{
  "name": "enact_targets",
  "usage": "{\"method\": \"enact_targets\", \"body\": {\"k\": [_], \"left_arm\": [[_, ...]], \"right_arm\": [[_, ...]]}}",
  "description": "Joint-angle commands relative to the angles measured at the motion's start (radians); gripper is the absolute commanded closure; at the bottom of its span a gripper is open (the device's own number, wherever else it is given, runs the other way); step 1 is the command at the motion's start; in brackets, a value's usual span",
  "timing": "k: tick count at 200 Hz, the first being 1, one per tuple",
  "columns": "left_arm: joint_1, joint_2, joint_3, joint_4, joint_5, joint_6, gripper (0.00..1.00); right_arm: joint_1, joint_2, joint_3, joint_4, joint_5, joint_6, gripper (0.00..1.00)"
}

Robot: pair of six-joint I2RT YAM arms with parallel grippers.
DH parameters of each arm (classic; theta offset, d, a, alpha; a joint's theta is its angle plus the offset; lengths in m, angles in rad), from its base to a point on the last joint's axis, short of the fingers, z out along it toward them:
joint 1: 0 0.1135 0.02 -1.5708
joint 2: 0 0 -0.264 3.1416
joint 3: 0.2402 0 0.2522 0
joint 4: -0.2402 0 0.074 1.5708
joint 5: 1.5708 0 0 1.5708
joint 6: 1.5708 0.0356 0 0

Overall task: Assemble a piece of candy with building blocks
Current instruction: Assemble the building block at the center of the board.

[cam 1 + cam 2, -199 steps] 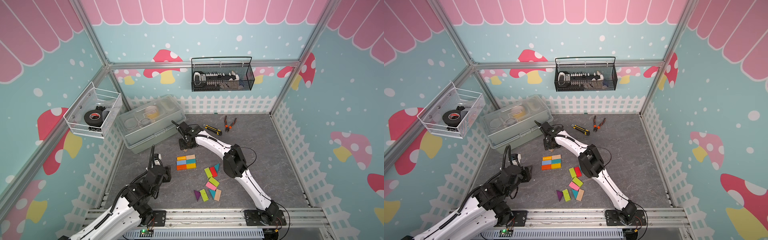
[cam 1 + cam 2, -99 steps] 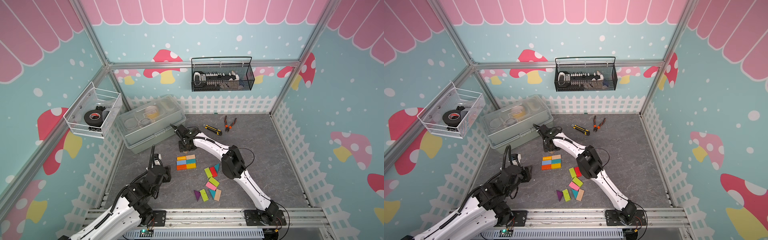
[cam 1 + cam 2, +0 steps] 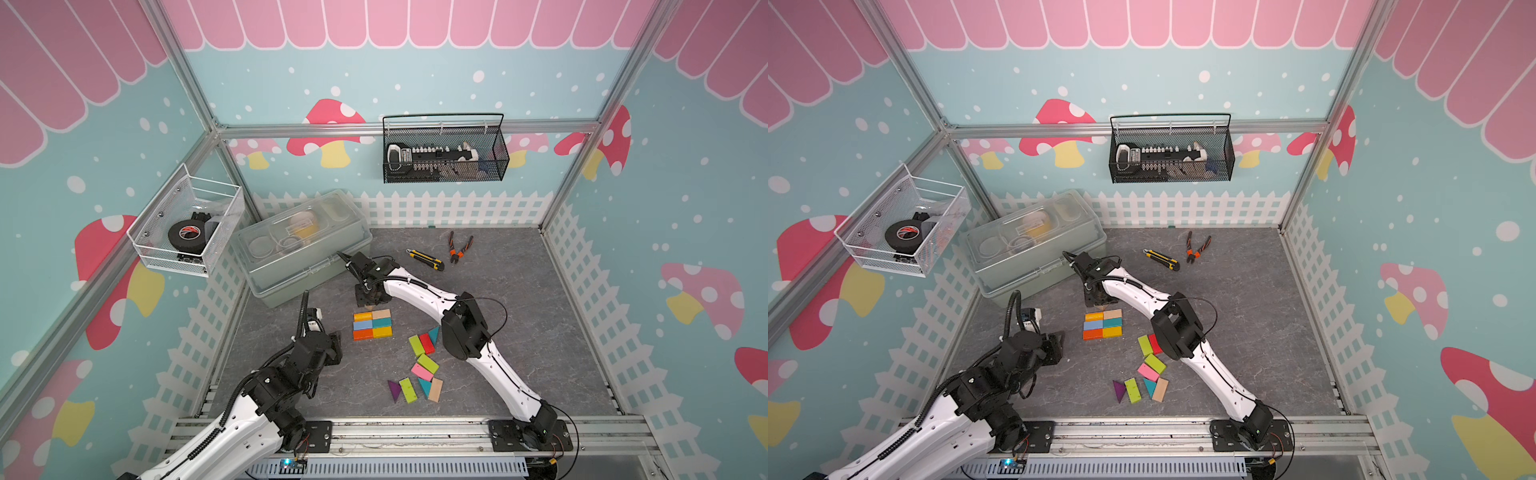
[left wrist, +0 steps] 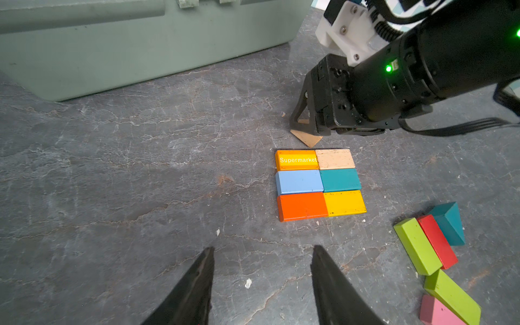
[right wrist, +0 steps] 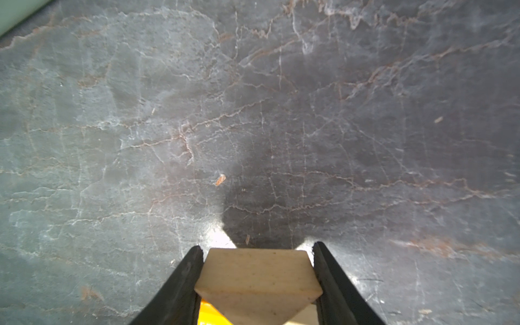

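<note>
Top views: six flat blocks form a tight two-by-three rectangle (image 3: 372,323) on the grey worktop (image 3: 519,299). Right pincer (image 3: 367,302) sits at its far edge, just in front of the lidded plastic box (image 3: 1034,245). Loose blocks (image 3: 1148,370) lie nearer the rail, beside the right arm. Left pincer (image 3: 1057,345) hangs left of the rectangle, apart from it. Utility knife (image 3: 424,259) and pliers (image 3: 459,247) lie at the back.

Left wrist: left pincer (image 4: 261,287) fingers apart, holding nothing. Tan wedge (image 4: 306,137) under the right pincer, just off the orange "Supermarket" block (image 4: 297,159).

Right wrist: right pincer (image 5: 257,278) clamped on the tan wedge (image 5: 257,278), fingers against both sides.
</note>
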Motion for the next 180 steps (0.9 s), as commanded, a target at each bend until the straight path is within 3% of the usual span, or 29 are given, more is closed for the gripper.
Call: {"method": "enact_targets", "body": {"k": [1, 180], "left_arm": [[-0.003, -0.006, -0.011, -0.012, -0.019, -0.010, 0.45], [-0.004, 0.008, -0.009, -0.007, -0.009, -0.007, 0.44]], "right_arm": [[0.009, 0.023, 0.001, -0.029, 0.024, 0.027, 0.45], [0.020, 0.005, -0.024, -0.029, 0.045, 0.033, 0.33]]}}
